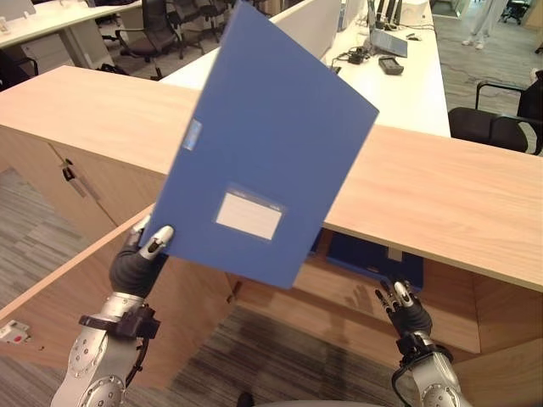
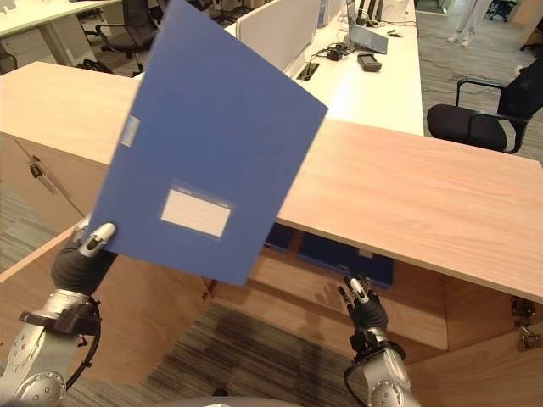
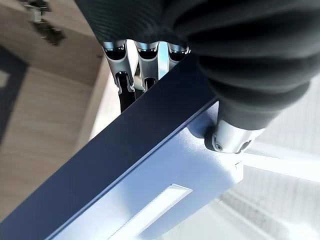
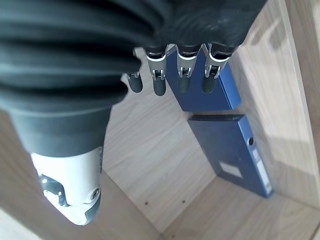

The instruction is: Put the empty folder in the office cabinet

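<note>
1. Left hand (image 1: 140, 259) of mine is clamped on the lower corner of the blue folder (image 1: 267, 144), thumb on the labelled face and fingers (image 3: 145, 55) curled behind the edge, so the folder stands raised and tilted in front of me, its long axis running up and away from that corner.

2. Beyond and below the folder lies the office cabinet (image 1: 441, 182), a long wooden unit whose top spans the view; its open compartment (image 2: 339, 280) sits under that top, lower than the folder and toward my right.

3. By my judgement, the folder must come down and swing right so one long edge leads under the cabinet top; held as it is, its upper part stands well above the opening.

4. Inside the compartment two dark blue binders (image 4: 235, 150) already lie flat on the wooden floor, with bare wood beside them.

5. My right hand (image 1: 405, 307) hangs near the opening, fingers straight and relaxed, holding nothing; it is the nearer hand to the compartment, yet the folder is in the left.
</note>
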Motion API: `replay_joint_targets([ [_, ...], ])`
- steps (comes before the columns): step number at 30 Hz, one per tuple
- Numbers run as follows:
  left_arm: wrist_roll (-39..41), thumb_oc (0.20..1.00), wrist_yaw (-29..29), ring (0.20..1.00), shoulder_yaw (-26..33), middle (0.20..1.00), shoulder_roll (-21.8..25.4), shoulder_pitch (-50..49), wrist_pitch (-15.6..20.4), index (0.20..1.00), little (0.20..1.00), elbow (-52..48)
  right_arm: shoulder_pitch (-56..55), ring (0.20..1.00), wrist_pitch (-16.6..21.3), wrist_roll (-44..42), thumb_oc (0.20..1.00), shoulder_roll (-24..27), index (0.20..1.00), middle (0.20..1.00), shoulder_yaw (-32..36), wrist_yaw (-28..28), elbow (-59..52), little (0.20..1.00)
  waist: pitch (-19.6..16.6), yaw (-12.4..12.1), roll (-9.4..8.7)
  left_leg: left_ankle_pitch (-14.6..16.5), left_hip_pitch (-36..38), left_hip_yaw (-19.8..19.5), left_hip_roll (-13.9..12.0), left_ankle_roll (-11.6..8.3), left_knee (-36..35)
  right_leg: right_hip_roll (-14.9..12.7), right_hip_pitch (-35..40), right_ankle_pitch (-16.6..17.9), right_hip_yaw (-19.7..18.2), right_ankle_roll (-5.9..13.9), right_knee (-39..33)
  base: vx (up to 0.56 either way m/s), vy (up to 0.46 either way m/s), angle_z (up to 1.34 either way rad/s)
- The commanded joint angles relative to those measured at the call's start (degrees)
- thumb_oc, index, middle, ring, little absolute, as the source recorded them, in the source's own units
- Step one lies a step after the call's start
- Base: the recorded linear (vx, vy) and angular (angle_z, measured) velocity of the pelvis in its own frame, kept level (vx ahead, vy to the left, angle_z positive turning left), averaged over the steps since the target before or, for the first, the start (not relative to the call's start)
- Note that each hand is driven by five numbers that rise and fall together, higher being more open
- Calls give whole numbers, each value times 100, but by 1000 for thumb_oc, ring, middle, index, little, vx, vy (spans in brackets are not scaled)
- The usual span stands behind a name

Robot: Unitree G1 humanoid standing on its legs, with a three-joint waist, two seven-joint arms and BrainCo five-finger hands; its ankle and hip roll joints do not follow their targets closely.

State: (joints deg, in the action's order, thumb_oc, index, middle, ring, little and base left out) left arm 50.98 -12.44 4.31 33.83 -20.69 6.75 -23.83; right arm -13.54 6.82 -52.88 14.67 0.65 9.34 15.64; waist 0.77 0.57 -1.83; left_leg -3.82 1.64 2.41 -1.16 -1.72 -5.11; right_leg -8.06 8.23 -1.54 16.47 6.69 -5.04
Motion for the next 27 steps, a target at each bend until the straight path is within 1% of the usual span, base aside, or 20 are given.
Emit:
replay_joint_targets([
  [1,99,200,-378,200,218,200,480,217,253,200,200,-21,131,1000,133,-116,1000,200,1000,1000,69,255,-196,1000,-241,132,-127,641,119,-12,294,267,11,358,-151,-42,-365,-268,95,0,0,0],
  [2,-169,200,-472,200,246,200,852,177,219,200,200,100,113,1000,107,-108,1000,251,1000,1000,107,282,-160,1000,-251,144,-118,638,121,-15,293,265,11,359,-156,-44,-364,-264,102,0,0,0],
  [5,-704,200,-656,200,251,200,1396,131,248,200,200,319,164,1000,108,-109,1000,314,1000,1000,224,303,-22,1000,-267,156,-110,637,124,-7,284,256,11,350,-160,-33,-371,-245,109,0,0,0],
  [9,-926,200,-886,200,338,200,1796,-81,206,200,200,372,191,1000,108,-96,1000,389,1000,1000,363,310,83,1000,-277,158,-89,647,137,20,279,250,11,346,-164,-20,-397,-229,107,0,0,0],
  [11,-1241,200,-935,200,396,200,2006,-160,245,200,200,389,191,1000,121,-30,1000,449,1000,1000,429,292,164,1000,-289,159,-84,657,147,22,278,251,11,348,-164,-17,-407,-221,109,0,0,0],
  [12,-1245,200,-934,200,397,200,2008,-162,247,200,200,389,191,1000,122,-29,1000,447,1000,1000,428,292,165,1000,-290,159,-87,657,147,23,279,251,11,348,-164,-17,-407,-221,109,0,0,0],
  [13,-1631,200,-1001,200,442,200,2180,-258,305,200,200,366,173,1000,102,29,1000,483,1000,1000,504,293,183,1000,-292,164,-92,669,151,25,280,254,11,345,-161,-16,-413,-214,105,0,0,0],
  [16,-2068,200,-1108,200,567,200,2374,-435,343,200,200,384,159,1000,62,204,1000,579,1000,1000,636,285,262,1000,-299,166,-93,685,155,36,279,256,11,345,-158,-20,-417,-206,105,0,0,0],
  [18,-2136,200,-1181,200,682,200,2454,-513,331,200,200,384,161,1000,37,298,1000,651,1000,1000,727,265,230,1000,-299,163,-89,686,161,43,280,260,11,343,-157,-17,-425,-201,108,1,2,-2],
  [21,-2651,200,-1136,200,886,200,2537,-664,420,200,200,405,105,1000,31,570,1000,779,1000,1000,872,199,202,1000,-294,162,-92,698,168,46,278,266,11,340,-158,-14,-432,-201,107,1,0,-4],
  [22,-2661,200,-1133,200,892,200,2533,-674,421,200,200,400,104,1000,28,575,1000,776,1000,1000,869,196,197,1000,-294,165,-93,698,169,47,278,266,11,340,-158,-15,-432,-201,107,7,0,-3],
  [24,-3373,200,-1045,200,1105,200,2602,-785,543,200,200,444,80,1000,11,865,1000,927,1000,1000,1095,93,91,1000,-289,177,-85,715,175,53,279,273,11,337,-156,-19,-442,-200,107,5,1,-2],
  [25,-3384,200,-1042,200,1116,200,2594,-798,544,200,200,437,83,1000,8,871,1000,926,1000,1000,1090,88,87,1000,-287,181,-84,715,176,55,279,273,11,337,-155,-19,-443,-200,107,0,0,0],
  [27,-3677,200,-1029,200,1238,200,2613,-881,568,200,200,431,96,1000,-1,1099,1000,1059,1000,1000,1210,29,-15,1000,-279,181,-79,724,182,57,276,279,11,337,-157,-21,-458,-202,110,0,0,0],
])
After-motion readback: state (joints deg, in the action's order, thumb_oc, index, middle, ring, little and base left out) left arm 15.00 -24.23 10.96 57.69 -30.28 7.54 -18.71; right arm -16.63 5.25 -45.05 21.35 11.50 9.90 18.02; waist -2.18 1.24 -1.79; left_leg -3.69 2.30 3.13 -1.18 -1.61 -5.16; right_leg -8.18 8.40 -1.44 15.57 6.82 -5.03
